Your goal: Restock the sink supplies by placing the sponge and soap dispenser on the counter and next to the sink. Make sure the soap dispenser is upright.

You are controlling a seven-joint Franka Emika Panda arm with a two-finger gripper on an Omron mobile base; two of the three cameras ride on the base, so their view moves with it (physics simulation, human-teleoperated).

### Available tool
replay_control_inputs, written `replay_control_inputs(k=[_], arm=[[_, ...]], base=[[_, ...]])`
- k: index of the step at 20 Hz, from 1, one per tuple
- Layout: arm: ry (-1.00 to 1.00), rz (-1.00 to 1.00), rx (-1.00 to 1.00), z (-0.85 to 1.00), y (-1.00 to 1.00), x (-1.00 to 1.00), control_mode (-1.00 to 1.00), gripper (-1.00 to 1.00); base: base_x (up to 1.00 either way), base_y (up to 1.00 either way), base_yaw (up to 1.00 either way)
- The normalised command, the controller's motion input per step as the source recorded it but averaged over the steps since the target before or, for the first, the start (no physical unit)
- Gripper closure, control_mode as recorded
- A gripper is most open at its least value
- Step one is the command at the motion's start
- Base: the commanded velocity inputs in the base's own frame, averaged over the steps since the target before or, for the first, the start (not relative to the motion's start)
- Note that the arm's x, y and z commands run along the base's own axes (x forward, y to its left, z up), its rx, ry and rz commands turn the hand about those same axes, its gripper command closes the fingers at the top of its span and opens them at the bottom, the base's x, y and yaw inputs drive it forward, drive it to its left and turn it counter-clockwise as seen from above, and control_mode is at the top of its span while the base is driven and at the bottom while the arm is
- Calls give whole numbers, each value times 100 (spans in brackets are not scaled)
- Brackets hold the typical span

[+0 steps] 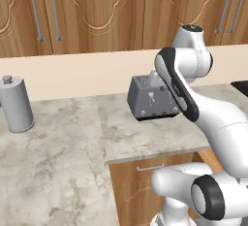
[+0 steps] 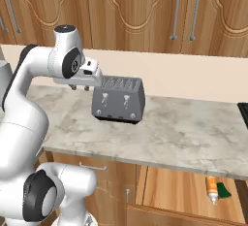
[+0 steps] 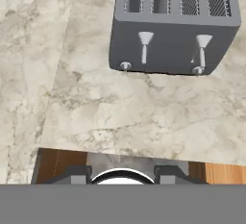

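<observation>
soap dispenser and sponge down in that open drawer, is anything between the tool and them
No. The tool hangs above the counter beside the toaster, while the soap dispenser and sponge lie in the open drawer below. They lie out in front of the counter's edge, open from above; nothing covers them inside the drawer.

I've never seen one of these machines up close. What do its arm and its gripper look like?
The arm is made of smooth, rounded glossy white shells, joined by dark grey to black bands and round caps at the joints. No loose cables or lettering show. The gripper is a small white block with two short dark fingers beneath it.
</observation>
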Motion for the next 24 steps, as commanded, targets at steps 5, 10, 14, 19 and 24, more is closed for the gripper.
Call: replay_control_inputs(k=[5, 10, 14, 19, 24], arm=[[0, 0, 0, 0, 0, 0, 100, -100], [0, 0, 0, 0, 0, 0, 100, -100], [0, 0, 0, 0, 0, 0, 100, -100], [0, 0, 0, 0, 0, 0, 100, -100], [0, 0, 0, 0, 0, 0, 100, -100]], base=[[-33, -26, -4], [-83, -84, -11], [-31, -99, -5], [-1, -90, 0], [-21, -48, 0]])
